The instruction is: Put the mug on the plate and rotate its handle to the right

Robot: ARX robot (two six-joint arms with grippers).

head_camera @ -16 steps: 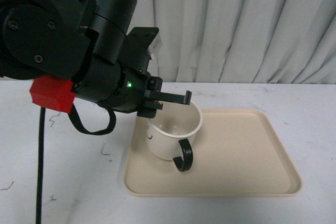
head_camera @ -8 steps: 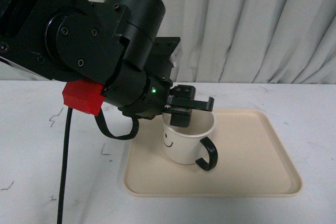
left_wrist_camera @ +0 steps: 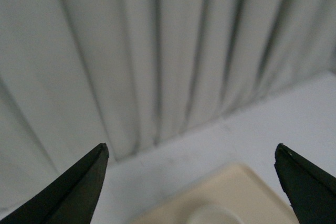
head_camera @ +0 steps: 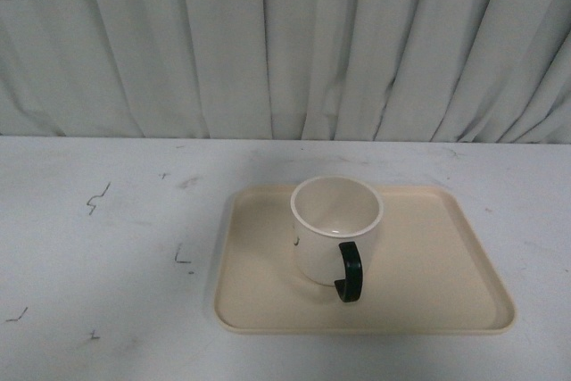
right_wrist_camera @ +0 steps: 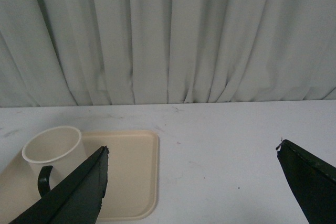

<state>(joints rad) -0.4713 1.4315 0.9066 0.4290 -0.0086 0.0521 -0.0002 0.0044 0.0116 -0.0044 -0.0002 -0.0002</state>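
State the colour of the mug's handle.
Black: the handle stands out against the cream-white mug. The front view shows it best.

Soft even light, no glare; faint shadow beside mug [head_camera: 318,243]; left wrist view blurred, perhaps motion.

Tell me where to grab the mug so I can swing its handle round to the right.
Take the mug by its rim, from above, one of the jaws inside and one outside the left wall. It stands upright and open-mouthed on the plate, and the handle points at the front camera, so that side is probably awkward.
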